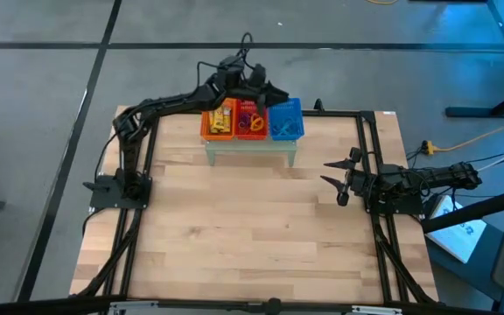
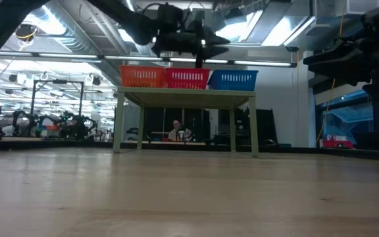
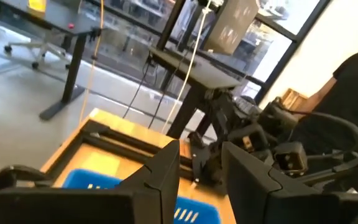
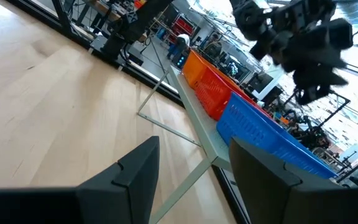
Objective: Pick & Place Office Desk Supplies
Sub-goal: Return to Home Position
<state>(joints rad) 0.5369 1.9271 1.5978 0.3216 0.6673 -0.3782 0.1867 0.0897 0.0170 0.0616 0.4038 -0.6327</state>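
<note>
Apparently the sorting is near its end: the office desk supplies (image 1: 250, 121) lie right under the left gripper (image 1: 268, 91), yellow blocks (image 1: 223, 115) in the orange basket (image 2: 141, 77), loops in the red basket (image 2: 187, 79) and the blue basket (image 2: 233, 80), all on the small shelf (image 2: 186, 94). This gripper hangs above the red and blue baskets with fingers mostly shut and nothing between them, which I judge suits an arm ready to go home. The right gripper (image 1: 327, 172) waits at the desk (image 1: 234, 227) edge, spread and empty, well apart from the baskets, probably to keep the way free.
</note>
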